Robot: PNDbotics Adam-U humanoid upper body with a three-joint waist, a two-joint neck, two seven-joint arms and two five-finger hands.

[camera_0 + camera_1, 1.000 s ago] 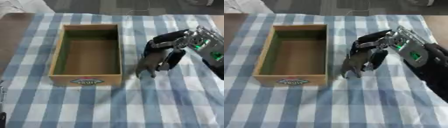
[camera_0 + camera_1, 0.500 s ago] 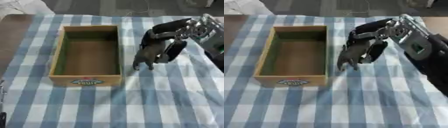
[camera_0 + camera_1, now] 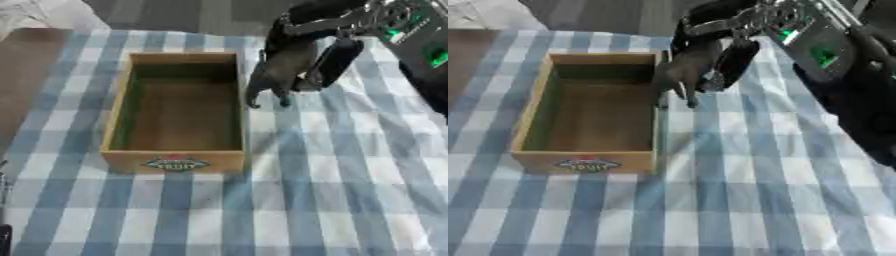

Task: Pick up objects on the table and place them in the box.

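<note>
1. The checked tablecloth [image 3: 332, 190] carries the wooden box [image 3: 178, 161], empty, at 9 o'clock.
2. The right hand [image 3: 311, 35] curls round a dark animal-shaped figure [image 3: 276, 75], legs dangling at the box's 3 o'clock wall.
3. Carry it toward 9 o'clock, over the rim, before releasing.

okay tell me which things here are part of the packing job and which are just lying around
Part of the job:
- open wooden box, nothing visible inside
- dark grey animal-shaped figure, held by the black right hand just right of the box

Just there:
- blue and white checked tablecloth
- pale crumpled thing at the far left corner
</note>
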